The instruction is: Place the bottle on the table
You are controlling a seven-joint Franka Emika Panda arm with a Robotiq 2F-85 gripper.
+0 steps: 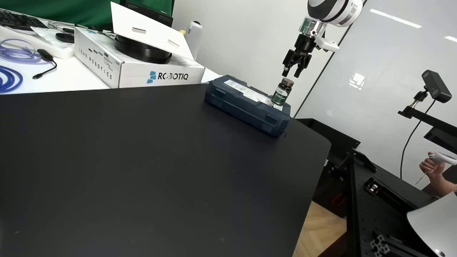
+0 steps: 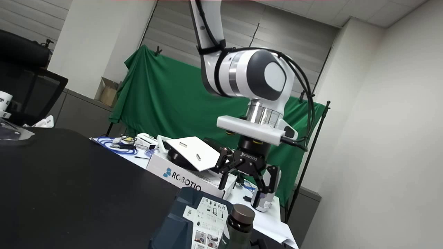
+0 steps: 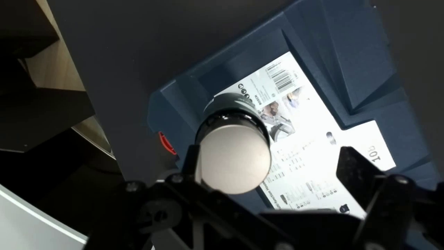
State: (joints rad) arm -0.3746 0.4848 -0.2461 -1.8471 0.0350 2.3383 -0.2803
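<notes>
The bottle has a brown-grey cap and a dark body with a green label. It stands upright on the dark blue case in an exterior view [image 1: 281, 93], and also shows in an exterior view [image 2: 240, 226] with its lower part cut off. The wrist view shows its cap [image 3: 236, 158] from above, close to the left finger; whether they touch is unclear. The table [image 1: 142, 160] is the large black top under the case; it also shows in an exterior view [image 2: 76, 193] and the wrist view [image 3: 114, 52]. My gripper [image 1: 291, 74] is open and empty, above the bottle.
The dark blue case [image 1: 246, 112] lies at the table's far right corner. White boxes, including a Robotiq box [image 1: 160, 75], stand behind the table. A camera on a bracket [image 1: 436, 86] and a hand holding a white controller [image 1: 433, 166] are at the right.
</notes>
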